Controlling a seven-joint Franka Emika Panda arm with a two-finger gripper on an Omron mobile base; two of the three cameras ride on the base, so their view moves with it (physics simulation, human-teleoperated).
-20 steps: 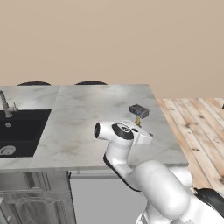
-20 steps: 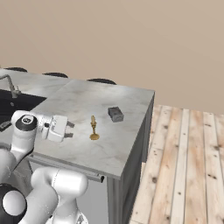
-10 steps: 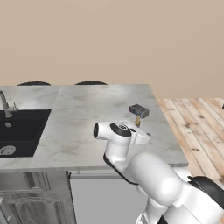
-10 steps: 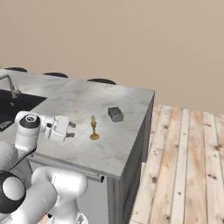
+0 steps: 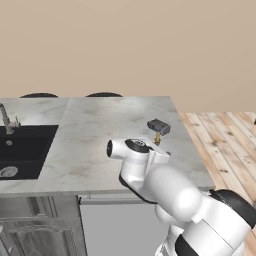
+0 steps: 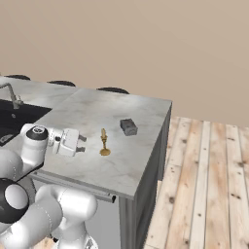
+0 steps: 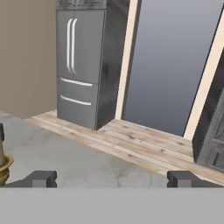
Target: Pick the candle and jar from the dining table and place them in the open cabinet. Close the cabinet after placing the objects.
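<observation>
The slim brass candle [image 6: 103, 142] stands upright on the dining table's marble top [image 6: 97, 109], near its right end. Just beyond it sits the jar [image 6: 128, 127], squat and dark grey. My gripper [image 6: 81, 144] hovers low over the marble, level and pointing to the right of the candle from a short gap away, jaws open and empty. In the left base view my arm covers most of the candle [image 5: 157, 138], with the jar [image 5: 158, 126] behind it. In the hand view part of the candle shows at the left edge, outside the open gripper [image 7: 112, 179]. A grey cabinet shows at the hand view's right edge.
A black sink [image 5: 20, 150] with a metal faucet [image 5: 6, 120] lies at the table's left. Dark stool tops [image 5: 102, 94] line the far edge. Wooden floor [image 6: 209, 170] runs to the right of the table's end. A steel fridge [image 7: 87, 65] stands far ahead of the hand.
The hand has crept a little closer to the candle, and the arm's elbow has shifted. The jaws stay open; candle and jar have not moved.
</observation>
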